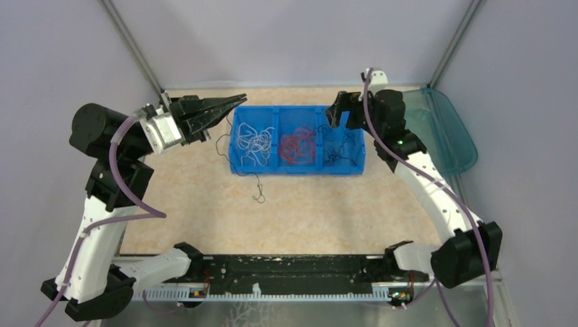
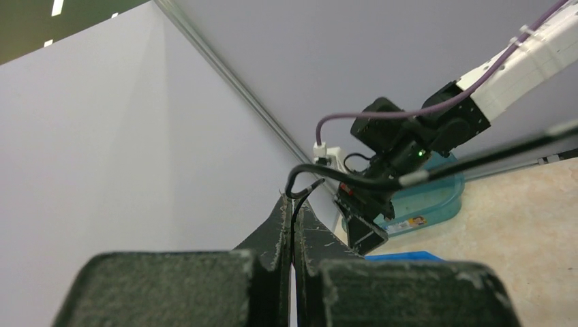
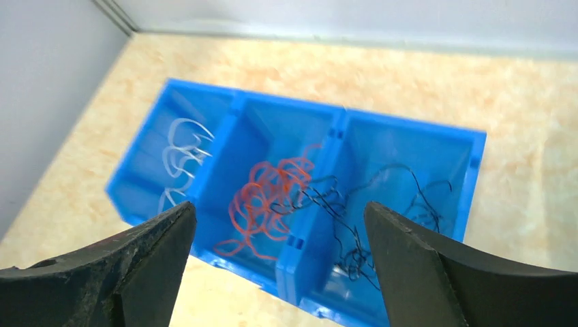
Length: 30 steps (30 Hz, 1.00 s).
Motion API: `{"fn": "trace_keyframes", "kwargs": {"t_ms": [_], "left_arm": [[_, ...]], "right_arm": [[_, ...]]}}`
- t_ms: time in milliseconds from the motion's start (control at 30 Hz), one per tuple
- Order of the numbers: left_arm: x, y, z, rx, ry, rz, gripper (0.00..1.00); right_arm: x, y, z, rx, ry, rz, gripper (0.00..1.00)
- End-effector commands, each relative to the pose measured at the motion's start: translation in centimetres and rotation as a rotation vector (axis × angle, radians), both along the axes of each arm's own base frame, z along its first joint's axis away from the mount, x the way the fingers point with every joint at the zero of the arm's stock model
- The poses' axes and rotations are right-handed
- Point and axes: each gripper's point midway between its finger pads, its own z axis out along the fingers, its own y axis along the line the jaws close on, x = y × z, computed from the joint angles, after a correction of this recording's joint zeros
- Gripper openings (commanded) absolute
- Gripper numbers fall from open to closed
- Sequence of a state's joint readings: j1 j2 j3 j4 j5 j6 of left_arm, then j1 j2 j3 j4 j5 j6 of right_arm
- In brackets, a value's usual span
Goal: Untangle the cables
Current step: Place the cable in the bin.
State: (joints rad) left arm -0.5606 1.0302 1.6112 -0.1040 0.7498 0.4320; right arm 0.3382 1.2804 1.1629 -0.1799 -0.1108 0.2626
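A blue three-compartment tray (image 1: 300, 170) holds the cables: white ones (image 1: 255, 139) on the left, red-orange ones (image 1: 298, 145) in the middle, black ones (image 1: 337, 146) on the right. My left gripper (image 1: 238, 101) hovers at the tray's back left corner, shut on a thin black cable (image 2: 294, 221). That cable trails down to the table (image 1: 259, 196) in front of the tray. My right gripper (image 1: 335, 114) hangs open above the right compartment, holding nothing (image 3: 279, 211). Below it, some black cables (image 3: 341, 204) cross the divider onto the red-orange ones (image 3: 269, 194).
A translucent teal container (image 1: 446, 133) stands at the table's right edge, behind the right arm (image 2: 402, 139). Grey enclosure walls close off the back and both sides. The arm bases and a black rail (image 1: 286, 269) line the near edge.
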Motion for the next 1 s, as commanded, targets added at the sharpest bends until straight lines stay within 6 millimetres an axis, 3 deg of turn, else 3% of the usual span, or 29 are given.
{"fn": "trace_keyframes", "kwargs": {"t_ms": [0,67,133,233,300,467,633,867,900,967], "left_arm": [[-0.5,-0.2,0.6,-0.019,-0.005,-0.031,0.00],[-0.5,-0.2,0.7,-0.023,-0.004,-0.032,0.00],[-0.5,-0.2,0.7,-0.024,0.002,-0.033,0.00],[-0.4,-0.3,0.6,-0.026,0.019,-0.037,0.00],[-0.3,-0.4,0.5,-0.025,0.030,-0.042,0.00],[-0.2,-0.4,0.5,-0.026,0.034,-0.039,0.00],[-0.3,-0.4,0.7,-0.031,0.039,-0.043,0.00],[-0.2,-0.4,0.9,-0.033,0.040,-0.043,0.00],[-0.2,-0.4,0.9,-0.034,0.041,-0.044,0.00],[-0.3,-0.4,1.0,-0.036,0.039,-0.043,0.00]], "right_arm": [[-2.0,1.2,6.5,0.083,-0.176,0.091,0.94],[-3.4,2.6,7.3,0.116,-0.214,0.185,0.94],[-6.0,5.4,7.9,0.134,-0.258,0.347,0.96],[-12.3,10.2,9.7,0.217,-0.408,0.645,0.99],[-16.9,12.5,12.3,0.297,-0.560,0.797,0.99],[-23.4,16.9,13.8,0.389,-0.677,1.038,0.98],[-25.5,21.4,12.4,0.335,-0.653,1.180,0.88],[-25.0,25.6,10.0,0.299,-0.578,1.197,0.73],[-24.7,26.0,9.9,0.295,-0.570,1.183,0.65],[-23.5,26.5,9.8,0.283,-0.566,1.130,0.34]]}}
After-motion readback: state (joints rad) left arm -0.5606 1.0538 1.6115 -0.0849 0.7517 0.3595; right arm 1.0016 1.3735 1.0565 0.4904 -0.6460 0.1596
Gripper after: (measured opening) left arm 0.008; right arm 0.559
